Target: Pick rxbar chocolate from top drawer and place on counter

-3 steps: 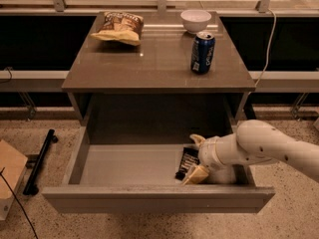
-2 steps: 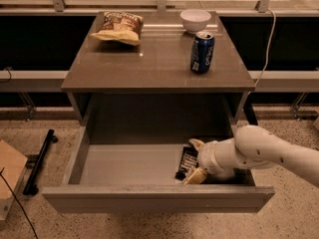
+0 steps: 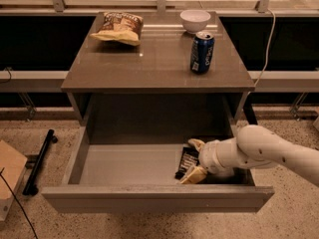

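**Gripper settles over the bar, no lift yet**

A speckled stone floor [image 3: 279, 218] and a dark glazed wall frame the grey-brown cabinet. Its glossy grey-brown counter [image 3: 149, 63] sits directly above the pulled-out top drawer [image 3: 149, 198], a wide shallow tray with a pale grey floor and a long plain front panel.

Over the last second the white arm has eased slightly lower and further into the drawer. The arm's pale two-finger gripper [image 3: 194, 159] has come to rest right of the drawer's middle, near the front panel. The small flat black rxbar chocolate wrapper [image 3: 185, 163] has not shifted at all. It lies flat on the drawer floor, right of the drawer's middle and close behind the front panel. My reading is that the approach is finished and the grasp is the step in hand. Lifting the bar and carrying it to the counter are both still to do.

The jaws stand apart with nothing lifted. One finger [image 3: 196, 144] sits at the bar's far end, towards the drawer's back. The other finger [image 3: 193, 175] sits at its near end, against the front panel. The bar lies between them, and I cannot tell whether either finger is pressing on it.

Above the drawer, a yellow-brown chip bag [image 3: 118, 28], a white bowl [image 3: 195, 20] and a blue soda can [image 3: 202, 52] stand on the counter.
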Available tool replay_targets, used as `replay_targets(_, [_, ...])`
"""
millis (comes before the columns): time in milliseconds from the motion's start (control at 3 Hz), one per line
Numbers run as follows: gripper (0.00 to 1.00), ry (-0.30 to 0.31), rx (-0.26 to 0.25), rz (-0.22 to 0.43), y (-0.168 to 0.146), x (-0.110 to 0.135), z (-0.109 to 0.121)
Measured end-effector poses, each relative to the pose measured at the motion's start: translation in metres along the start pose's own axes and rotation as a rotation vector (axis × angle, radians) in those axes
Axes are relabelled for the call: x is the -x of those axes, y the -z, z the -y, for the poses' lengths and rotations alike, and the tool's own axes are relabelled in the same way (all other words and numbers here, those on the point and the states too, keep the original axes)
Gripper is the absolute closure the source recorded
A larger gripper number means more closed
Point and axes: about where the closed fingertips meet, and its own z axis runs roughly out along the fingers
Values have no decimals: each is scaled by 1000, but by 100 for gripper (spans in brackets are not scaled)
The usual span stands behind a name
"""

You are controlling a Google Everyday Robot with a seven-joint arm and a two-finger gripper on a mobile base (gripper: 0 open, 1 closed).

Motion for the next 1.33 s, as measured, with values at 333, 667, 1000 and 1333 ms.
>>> replay_targets(333, [73, 0, 0, 0, 4, 4, 0])
replay_targets(667, [96, 0, 0, 0, 6, 6, 0])
replay_targets(1000, [100, 0, 0, 0, 9, 9, 0])
replay_targets(1333, [100, 0, 0, 0, 10, 10, 0])
